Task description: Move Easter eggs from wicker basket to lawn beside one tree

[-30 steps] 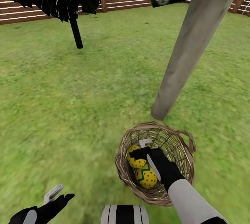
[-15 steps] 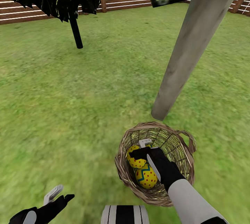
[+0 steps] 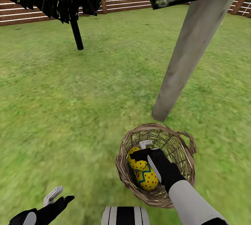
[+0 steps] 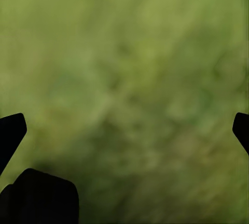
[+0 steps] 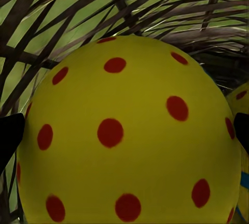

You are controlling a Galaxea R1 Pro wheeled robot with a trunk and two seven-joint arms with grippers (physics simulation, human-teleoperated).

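No egg yet out: right gripper (image 3: 143,150), jaws spread around an egg (image 3: 137,158) inside the basket (image 3: 122,148); left gripper (image 3: 57,196) open, idle.

Wicker basket (image 3: 127,169) open at top, woven wall enclosing all sides, right gripper (image 3: 143,150) and eggs (image 3: 148,179) occupying interior, tree trunk (image 3: 190,54) just beyond far rim, open lawn (image 3: 69,113) left of basket
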